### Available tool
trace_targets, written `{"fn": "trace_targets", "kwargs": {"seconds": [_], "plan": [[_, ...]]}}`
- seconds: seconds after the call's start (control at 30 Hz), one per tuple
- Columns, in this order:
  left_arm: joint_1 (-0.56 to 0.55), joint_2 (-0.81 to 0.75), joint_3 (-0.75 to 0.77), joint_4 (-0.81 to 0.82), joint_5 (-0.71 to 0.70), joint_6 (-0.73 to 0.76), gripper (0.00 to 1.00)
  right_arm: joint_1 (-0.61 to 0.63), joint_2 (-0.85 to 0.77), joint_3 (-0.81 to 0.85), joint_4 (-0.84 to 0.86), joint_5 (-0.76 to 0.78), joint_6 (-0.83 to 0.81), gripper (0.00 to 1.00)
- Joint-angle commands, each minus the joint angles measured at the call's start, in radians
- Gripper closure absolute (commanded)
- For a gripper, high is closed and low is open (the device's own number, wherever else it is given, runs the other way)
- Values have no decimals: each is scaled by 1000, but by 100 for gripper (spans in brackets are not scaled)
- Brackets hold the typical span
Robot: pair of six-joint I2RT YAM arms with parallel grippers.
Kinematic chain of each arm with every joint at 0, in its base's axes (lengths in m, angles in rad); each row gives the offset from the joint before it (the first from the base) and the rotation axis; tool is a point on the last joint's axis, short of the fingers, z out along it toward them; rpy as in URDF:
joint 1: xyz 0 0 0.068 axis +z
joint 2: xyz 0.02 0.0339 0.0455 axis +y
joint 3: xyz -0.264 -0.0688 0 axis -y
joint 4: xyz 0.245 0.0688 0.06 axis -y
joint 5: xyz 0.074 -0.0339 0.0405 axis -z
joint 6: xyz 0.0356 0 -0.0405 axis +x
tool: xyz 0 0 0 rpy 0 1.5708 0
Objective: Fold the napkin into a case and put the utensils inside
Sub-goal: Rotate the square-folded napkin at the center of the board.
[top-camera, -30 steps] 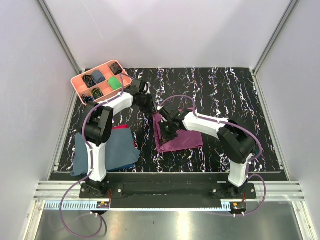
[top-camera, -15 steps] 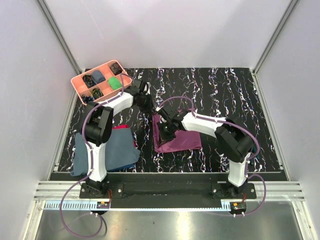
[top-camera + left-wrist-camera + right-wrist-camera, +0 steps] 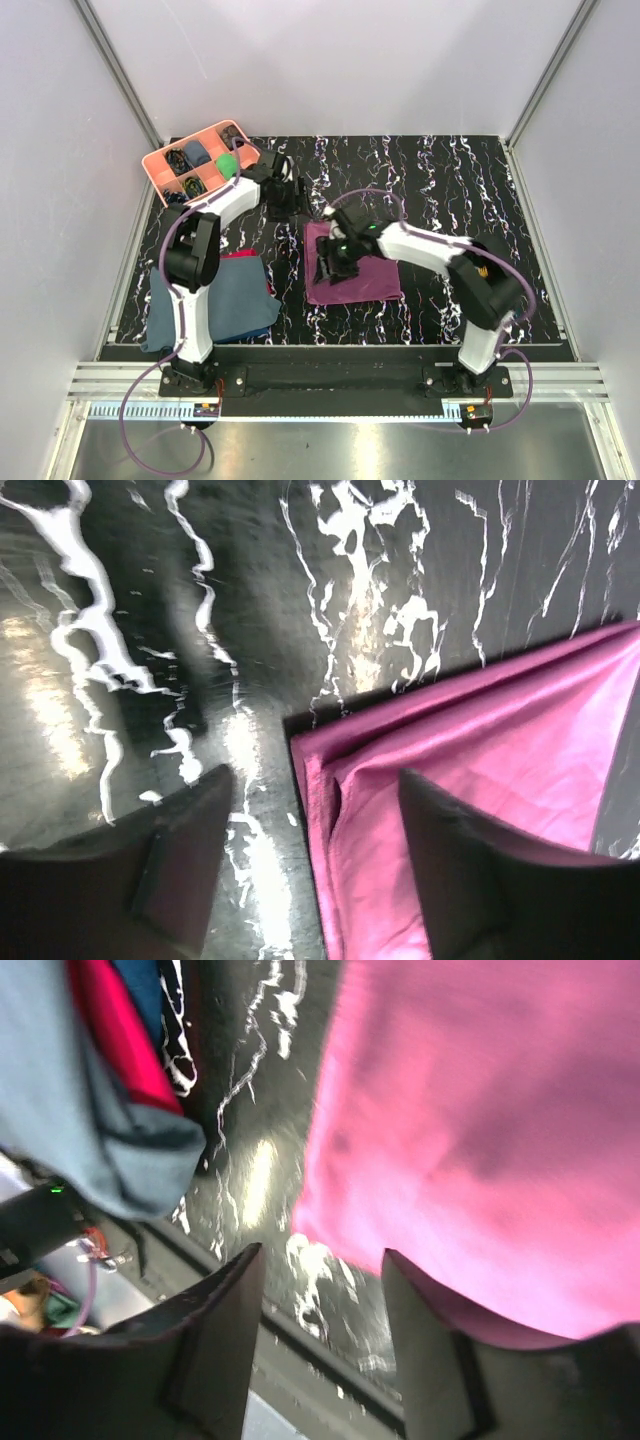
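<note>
Both sets of jaws have sprung apart since a second ago — left gripper (image 3: 310,810) and right gripper (image 3: 322,1295) hold nothing, poised over edges of the folded napkin (image 3: 366,281), mid-table (image 3: 450,180) — black, white-veined marble pattern, plain white walls (image 3: 330,60).

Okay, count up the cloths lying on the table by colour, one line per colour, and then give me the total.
Plum-purple: 1, the napkin
Slate-blue: 1, the blue cloth
Red: 1, the red cloth, showing only at the blue cloth's edges
Deeper blue: 1, under the slate-blue and red cloths
Total: 4
</note>
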Motion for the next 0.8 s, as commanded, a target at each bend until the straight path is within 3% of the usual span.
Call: {"fn": "trace_targets", "kwargs": {"seconds": [0.0,0.13,0.23,0.27,0.37,0.53,0.77], "plan": [[2,-138,9,-43,-60,-19,18,-113,-245,-135,22,1,28,37],[-16,-246,-165,7,11,-58,27,-284,-434,-286,9,44,33,33],[-82,-332,-288,84,107,-67,46,-345,-492,-375,1,62,30,33],[-154,-391,-355,142,146,-79,61,-386,-504,-428,-2,97,37,36],[-254,-405,-410,179,159,-79,71,-400,-503,-464,-19,162,79,42],[-294,-401,-503,207,137,-59,80,-400,-509,-512,-43,257,129,43],[-303,-382,-586,212,6,-4,81,-400,-459,-549,-13,271,163,42]]}}
